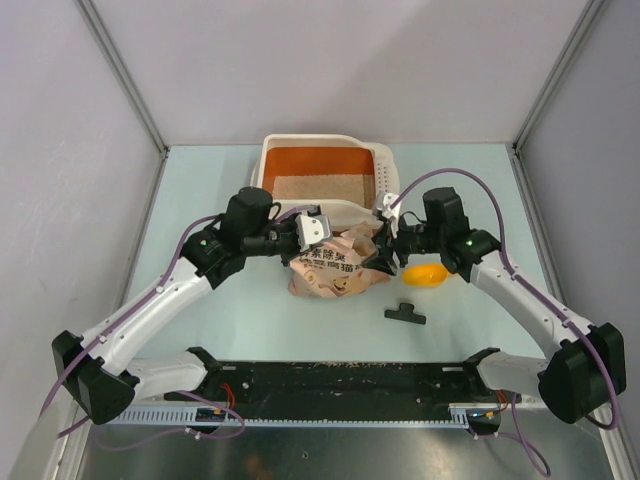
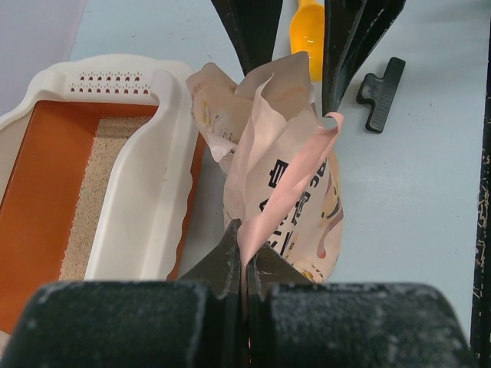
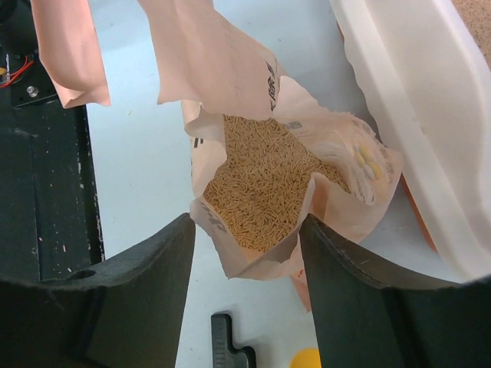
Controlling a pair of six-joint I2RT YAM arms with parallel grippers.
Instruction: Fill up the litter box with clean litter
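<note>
The cream litter box [image 1: 270, 165] with its orange inner wall sits at the back centre, a layer of pale clean litter [image 1: 320, 187] on its floor. Just in front stands the pink printed bag [image 1: 335, 268], its top torn open. My left gripper [image 2: 247, 261] is shut on a flap of the bag's upper edge [image 2: 284, 176]. My right gripper [image 3: 247, 245] is open, its fingers [image 3: 153, 276] on either side of the bag's near lip, not clamping it. Tan granules [image 3: 265, 184] fill the bag. The box's white wall [image 3: 414, 100] runs beside the bag.
An orange scoop [image 1: 425, 273] lies right of the bag, under my right wrist. A black clip [image 1: 404, 314] lies on the table in front of it. The arms' black base rail [image 1: 350, 385] lines the near edge; grey walls enclose the table.
</note>
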